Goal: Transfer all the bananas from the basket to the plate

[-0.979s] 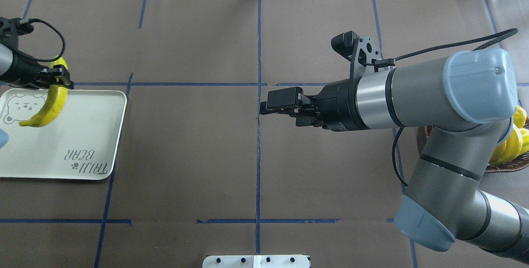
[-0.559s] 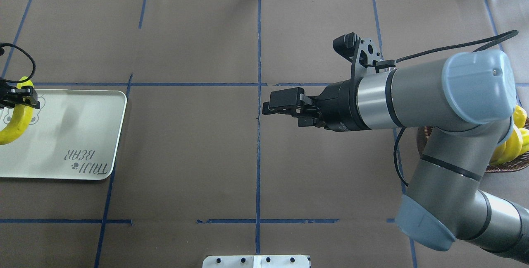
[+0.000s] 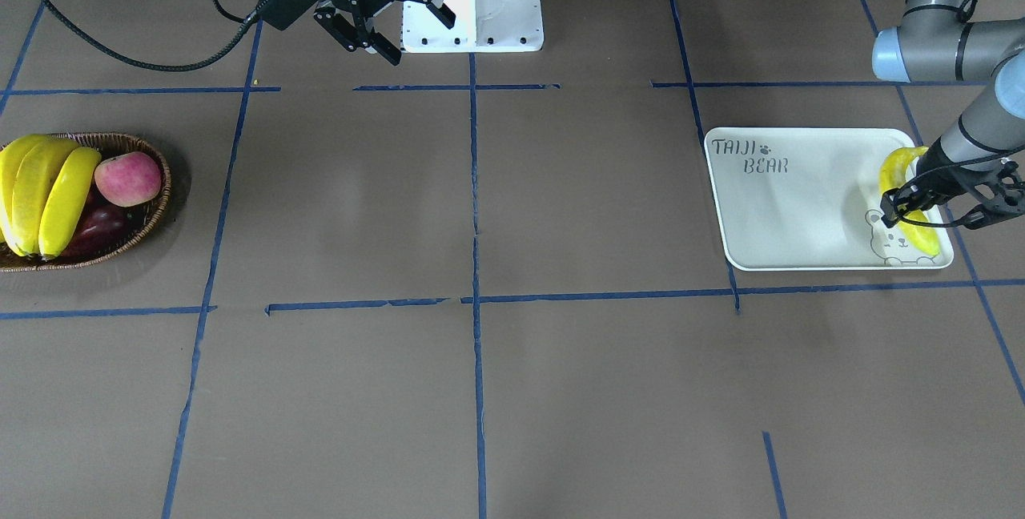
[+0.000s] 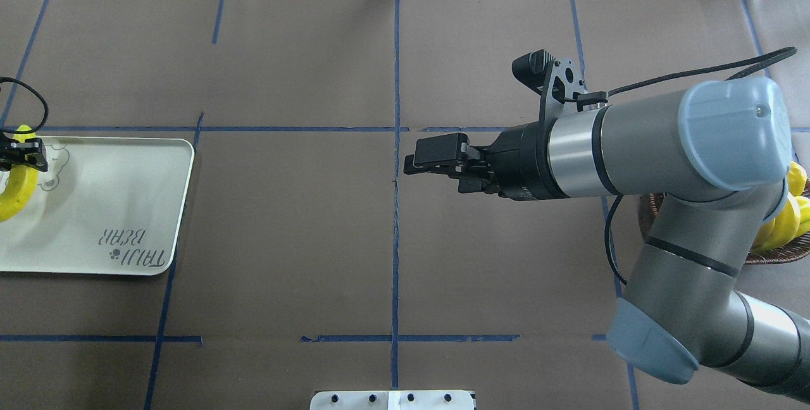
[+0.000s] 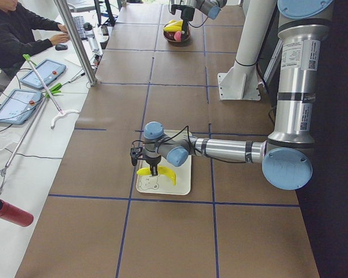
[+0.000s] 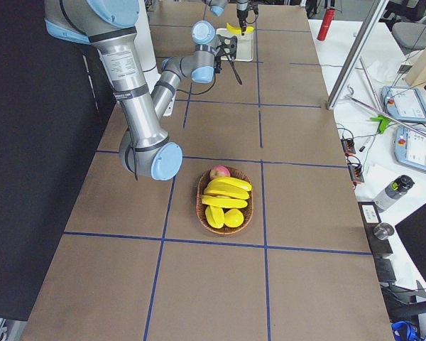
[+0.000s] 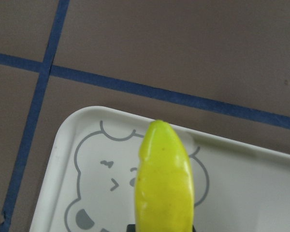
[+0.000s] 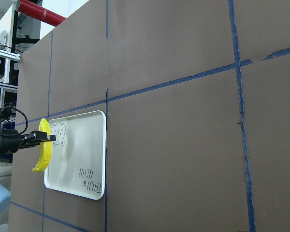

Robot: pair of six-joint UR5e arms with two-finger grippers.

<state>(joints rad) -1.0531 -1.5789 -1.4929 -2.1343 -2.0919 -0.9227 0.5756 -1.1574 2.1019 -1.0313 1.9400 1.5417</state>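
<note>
From the end of the surface (image 6: 305,213) on the robot's right, the basket (image 6: 199,201) was the nearest thing. It sat inside one blue-taped square and looked well filled. Three bananas (image 6: 226,201), as far as I could count, lay side by side across most of the bowl. A pink-red apple (image 6: 219,172) was tucked against the rim at the basket's far end, and a dark red fruit (image 3: 100,231) was wedged low between the apple and the bananas.

Further along, about midway down the surface, the right gripper (image 4: 408,165) hung over plain brown paper. Its jaws were released and spread wide, and it was well apart from both containers.

At the far end lay the plate (image 3: 793,207), with its grey "TAIJI BEAR" lettering in one corner and the bear-face drawing in another. The left gripper (image 3: 903,203) was over the bear-face corner, jaws clenched across the middle of the held banana (image 3: 894,169). That fruit curved out on both sides of the jaws, one tip over the bear's face. I could not tell whether it rested on the plate or hung just above it.
</note>
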